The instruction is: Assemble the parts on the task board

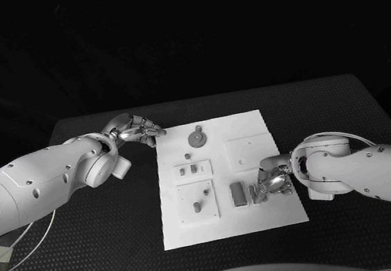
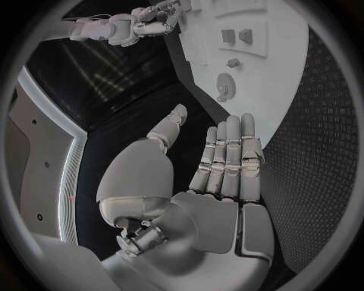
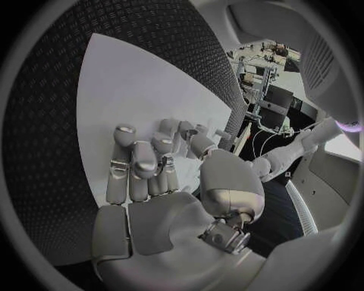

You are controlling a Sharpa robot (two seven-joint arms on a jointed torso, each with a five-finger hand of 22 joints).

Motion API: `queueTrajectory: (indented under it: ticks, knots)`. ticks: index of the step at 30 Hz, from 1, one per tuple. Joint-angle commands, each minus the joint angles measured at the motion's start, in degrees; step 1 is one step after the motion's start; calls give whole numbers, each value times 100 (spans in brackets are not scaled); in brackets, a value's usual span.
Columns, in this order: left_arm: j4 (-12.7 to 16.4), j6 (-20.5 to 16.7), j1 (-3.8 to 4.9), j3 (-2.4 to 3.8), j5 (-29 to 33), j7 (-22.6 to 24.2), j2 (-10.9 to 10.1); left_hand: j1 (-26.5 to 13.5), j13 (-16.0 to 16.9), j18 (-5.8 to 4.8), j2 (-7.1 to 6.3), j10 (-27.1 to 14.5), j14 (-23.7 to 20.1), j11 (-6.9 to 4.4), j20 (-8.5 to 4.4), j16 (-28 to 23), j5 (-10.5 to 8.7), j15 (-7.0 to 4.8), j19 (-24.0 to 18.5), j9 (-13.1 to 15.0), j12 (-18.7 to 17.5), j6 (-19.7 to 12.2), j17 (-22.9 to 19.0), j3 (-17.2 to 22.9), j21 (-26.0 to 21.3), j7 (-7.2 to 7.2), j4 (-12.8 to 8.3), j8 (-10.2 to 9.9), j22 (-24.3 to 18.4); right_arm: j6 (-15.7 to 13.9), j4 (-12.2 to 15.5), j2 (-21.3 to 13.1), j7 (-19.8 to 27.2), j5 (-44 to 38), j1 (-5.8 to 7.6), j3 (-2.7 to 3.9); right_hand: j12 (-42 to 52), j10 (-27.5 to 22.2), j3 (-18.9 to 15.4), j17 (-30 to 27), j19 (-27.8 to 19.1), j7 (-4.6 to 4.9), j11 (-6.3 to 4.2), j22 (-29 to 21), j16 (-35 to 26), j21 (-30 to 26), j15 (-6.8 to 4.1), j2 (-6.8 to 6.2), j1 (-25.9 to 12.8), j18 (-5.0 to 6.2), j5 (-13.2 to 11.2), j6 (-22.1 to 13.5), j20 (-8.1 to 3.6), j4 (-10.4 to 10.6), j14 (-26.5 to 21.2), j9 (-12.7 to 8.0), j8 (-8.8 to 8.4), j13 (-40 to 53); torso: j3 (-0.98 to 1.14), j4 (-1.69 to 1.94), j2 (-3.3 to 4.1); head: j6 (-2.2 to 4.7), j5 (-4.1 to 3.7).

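The white task board (image 1: 226,223) lies mid-table. On it I see a teardrop-shaped part (image 1: 196,137), a small peg (image 1: 188,156), a block with two pieces (image 1: 192,170), a lower block (image 1: 197,202) and an upright grey bar (image 1: 238,194). My right hand (image 1: 275,184) hovers over the board's right side, its fingertips against a second small grey part (image 1: 257,193); whether it grips that part is unclear. In the right wrist view its fingers (image 3: 136,167) curl down over the board (image 3: 129,91). My left hand (image 1: 135,131) hovers off the board's far left corner with straight fingers (image 2: 231,154), holding nothing.
A square recess (image 1: 250,149) marks the board's right half. Black textured table (image 1: 93,251) surrounds the board. In the left wrist view the board (image 2: 273,85) lies ahead of the palm, with the teardrop part (image 2: 225,86) on it.
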Motion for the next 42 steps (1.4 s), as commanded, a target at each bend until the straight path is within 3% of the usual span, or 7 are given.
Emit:
queueTrajectory:
  ticks: [1, 12, 19, 24, 33, 40, 42]
  knots:
    - [10, 66, 4, 3, 2, 27, 6, -43, -8, 10, 10, -57, 54, -2, -5, -37, -17, -3, 19, -8, 36, -40, 9, 48, -12, -8, -1, 8, 8, 219, -73, 5, -130, -207, -38, -37, 3, -8, -13, 2, -28, 44, -11, 83, -9, 1, -21, -22, 121, 79, -15, -11, -8, -22, -20, 0, -27, 5, 0, 1, 0, -12, 3]
    - [11, 69, 4, 3, 0, 27, 5, -42, -8, 10, 14, -57, 54, -2, -5, -38, -18, -3, 19, -8, 36, -40, 10, 51, -12, -8, -1, 9, 9, 157, -70, -1, -116, -233, -38, -43, 5, -12, -66, 4, -50, 46, -9, 88, -7, 17, -18, -121, 383, 79, -16, -15, -3, -24, -27, 12, -30, 9, -3, 4, 0, -17, -6]
    - [8, 50, 4, 3, 0, 38, 10, -44, -9, 9, 13, -58, 54, -2, -4, -39, -18, -3, 18, -8, 37, -41, 11, 51, -12, -8, -2, 9, 9, -258, 75, -89, -69, -159, -39, -40, 1, -8, -150, 1, -43, 49, -5, 79, -10, 16, -13, -209, 316, 79, -16, -6, 16, -4, -26, 12, -31, 4, -3, 6, -2, -8, -6]
    - [5, 51, 4, 3, 98, 56, 11, -47, -10, 7, 7, -59, 50, -1, -2, -43, -18, -1, 14, -9, 37, -43, 12, 50, -14, -7, -3, 9, 8, -593, 185, -165, -31, 67, -38, -29, -2, 2, -204, -2, -22, 50, -5, 66, -9, 12, -14, -381, 198, 79, -16, -1, 24, 36, -18, 7, -38, -3, -7, -1, -8, 20, -16]
    - [1, 116, 4, 4, 608, 94, 37, -58, -8, 6, 23, -49, 48, -3, -1, -46, -18, 0, 11, -11, 45, -46, 14, 52, -15, -5, 4, 9, 9, -1185, 107, -211, 360, 718, -10, 166, -7, 10, -85, -12, 26, 98, 41, 29, -19, -25, 25, -767, 8, 79, -12, -156, 1, 280, -1, -47, -145, -14, -7, -4, -17, 118, -48]
    - [11, 56, 6, 4, 995, 169, 42, -80, -10, -6, 37, -48, 0, 0, 12, -89, -17, 12, -40, -11, 51, -44, 6, 49, -36, -8, -1, 16, -1, -1894, -368, -79, 1416, 1577, 24, 258, -19, -65, 3, -24, -20, 212, 144, 29, -51, -61, 118, -802, 100, 79, -16, -487, 11, 283, -37, -110, -320, -7, -6, 3, -22, 275, -96]
    - [22, 31, 7, 5, 1075, 192, 40, -88, -14, -21, 50, -53, -50, 7, 29, -145, -17, 31, -104, -13, 51, -47, -15, 52, -53, -8, -9, 19, -16, -1911, -581, -19, 1723, 1956, 30, 288, -26, -96, 10, -30, -53, 238, 171, 30, -71, -76, 147, -757, 143, 79, -15, -529, 24, 238, -62, -111, -336, -6, -7, 2, -25, 329, -109]
